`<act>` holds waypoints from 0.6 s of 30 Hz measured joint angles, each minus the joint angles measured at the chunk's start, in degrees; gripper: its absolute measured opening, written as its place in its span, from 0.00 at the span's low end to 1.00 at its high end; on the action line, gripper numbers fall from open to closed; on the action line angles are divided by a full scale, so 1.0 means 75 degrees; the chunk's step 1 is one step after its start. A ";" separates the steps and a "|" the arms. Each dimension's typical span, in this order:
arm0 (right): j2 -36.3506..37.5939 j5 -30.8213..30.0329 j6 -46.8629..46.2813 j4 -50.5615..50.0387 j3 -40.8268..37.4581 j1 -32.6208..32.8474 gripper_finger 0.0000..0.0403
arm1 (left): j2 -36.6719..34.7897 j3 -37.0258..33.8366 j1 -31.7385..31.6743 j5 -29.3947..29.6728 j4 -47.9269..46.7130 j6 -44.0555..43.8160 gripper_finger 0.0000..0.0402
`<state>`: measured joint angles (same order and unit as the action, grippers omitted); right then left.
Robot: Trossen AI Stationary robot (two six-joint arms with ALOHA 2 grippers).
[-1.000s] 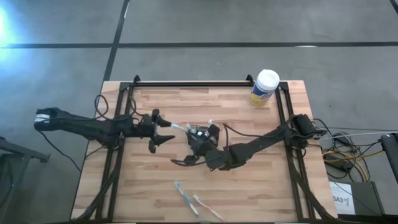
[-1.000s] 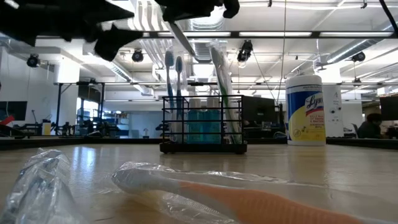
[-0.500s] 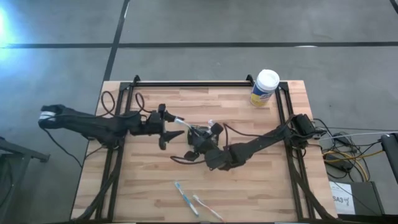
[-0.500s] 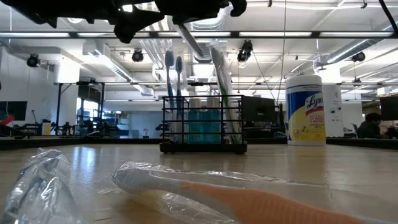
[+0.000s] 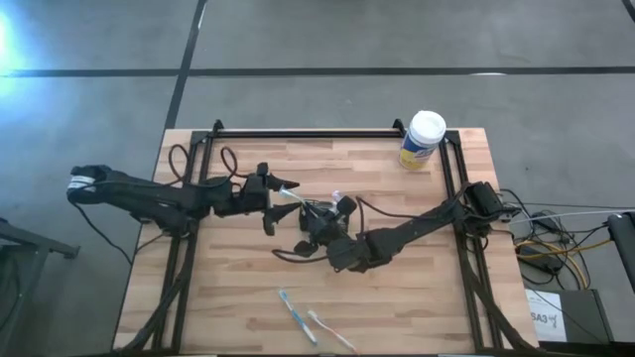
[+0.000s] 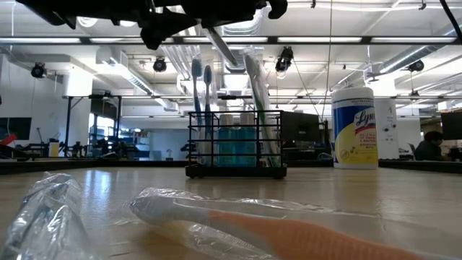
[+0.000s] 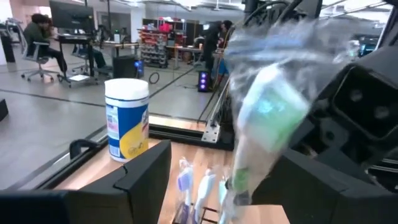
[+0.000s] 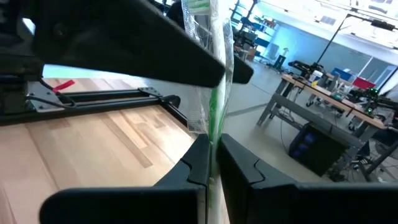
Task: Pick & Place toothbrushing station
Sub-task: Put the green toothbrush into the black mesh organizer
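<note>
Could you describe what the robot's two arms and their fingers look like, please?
Both arms are slim, dark, jointed links. The left arm has a white patch at its outer end and black cable looping beside it. The right arm runs from a boxy black base with cables trailing off the table. The right gripper's fingers are matte black, angular and flat-faced.

yellow wipes canister (image 5: 423,141), wrapped toothbrushes (image 5: 311,321), wooden table (image 5: 417,297)

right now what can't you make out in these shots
- Basket, high view: mostly under the right gripper.
- Both grippers, low view: cut off by the top edge.
- Wrapped toothbrush, left wrist view: blurred.
- Table toothbrushes, high view: too small for detail.
</note>
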<state>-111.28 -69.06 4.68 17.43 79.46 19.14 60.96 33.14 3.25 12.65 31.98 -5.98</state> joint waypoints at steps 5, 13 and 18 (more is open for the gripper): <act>0.0000 0.0024 -0.0008 0.0002 0.0000 0.0000 0.03 | 0.0092 0.0001 -0.0009 0.0011 0.0188 0.0071 0.59; 0.0000 0.0035 -0.0023 -0.0006 -0.0003 -0.0003 0.03 | 0.0268 -0.0011 -0.0006 -0.0226 0.0339 0.0258 0.17; -0.0009 0.0035 -0.0007 -0.0015 -0.0012 -0.0006 0.03 | 0.0280 -0.0011 -0.0009 -0.0391 0.0343 0.0396 0.05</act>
<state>-111.35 -68.79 4.63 17.32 79.37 19.09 63.07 33.06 3.18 9.72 34.56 -3.01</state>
